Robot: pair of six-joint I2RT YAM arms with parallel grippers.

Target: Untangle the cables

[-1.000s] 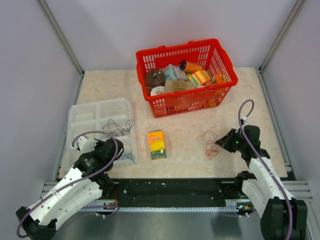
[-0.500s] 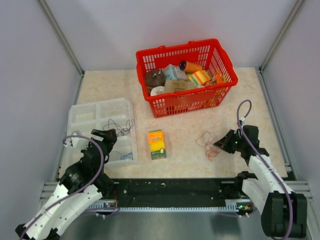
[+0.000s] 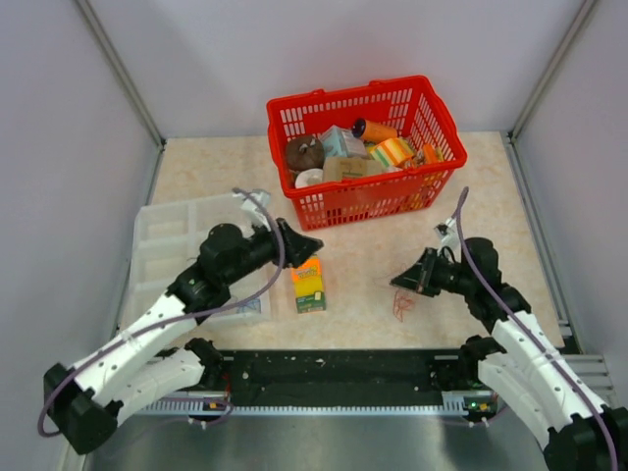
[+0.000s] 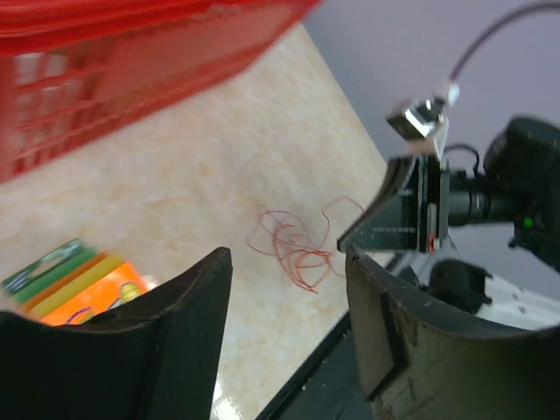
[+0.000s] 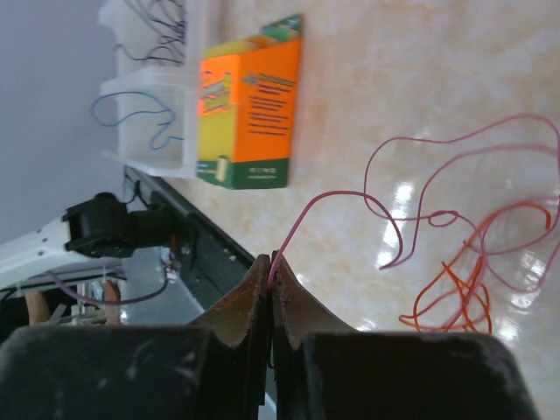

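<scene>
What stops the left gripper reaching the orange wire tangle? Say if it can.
Probably yes: the left gripper is open, bare tabletop between it and the tangle. The right gripper, shut on one strand, crowds it.

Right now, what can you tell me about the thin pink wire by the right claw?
The pink wire is very thin, limp and smooth-looking. One part of it is pinched in the shut right gripper. From there it curves away and wanders in loose loops over the table. Its loops cross an orange wire bunched beside it, so the two look partly entangled. It runs off the edge of the wrist view.
</scene>
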